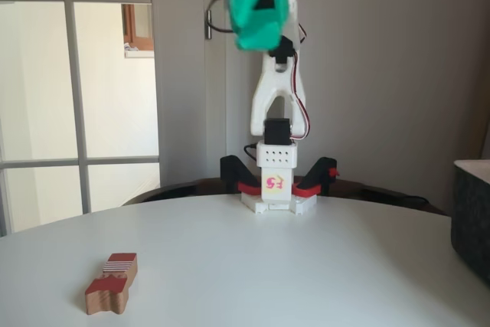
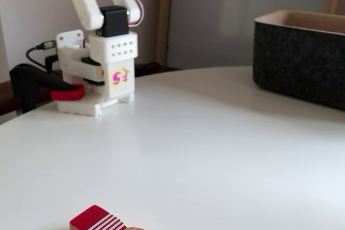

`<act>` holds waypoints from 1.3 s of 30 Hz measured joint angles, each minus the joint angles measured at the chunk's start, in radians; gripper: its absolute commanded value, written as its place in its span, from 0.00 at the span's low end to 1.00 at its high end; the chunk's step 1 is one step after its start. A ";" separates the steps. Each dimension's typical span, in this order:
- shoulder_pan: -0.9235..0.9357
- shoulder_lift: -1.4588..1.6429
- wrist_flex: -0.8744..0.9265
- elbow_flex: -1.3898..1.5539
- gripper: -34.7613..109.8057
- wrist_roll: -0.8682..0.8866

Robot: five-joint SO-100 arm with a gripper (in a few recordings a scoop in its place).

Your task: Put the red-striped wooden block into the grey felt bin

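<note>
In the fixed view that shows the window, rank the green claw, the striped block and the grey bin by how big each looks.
1. claw, though it hangs nearer the camera, which may inflate it.
2. grey felt bin, cut off by the picture's right edge, so its full size can't be judged; it looks close to the claw.
3. red-striped wooden block, clearly smallest.

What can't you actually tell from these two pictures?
- The claw: blurred and seen end-on at the top of a fixed view, so open or shut cannot be told.
- The grey bin: its inside is hidden by its own wall; in a fixed view the right edge cuts it off.
- The wooden block: the bottom edge cuts it in one fixed view; it shows whole on the table in the other.
</note>
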 measured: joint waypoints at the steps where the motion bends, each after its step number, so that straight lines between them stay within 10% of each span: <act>1: -0.017 -0.043 0.000 -0.020 0.28 -0.048; 15: 0.003 -0.508 0.362 -0.230 0.33 -0.660; 39: 0.416 -0.696 0.761 -0.339 0.43 -0.451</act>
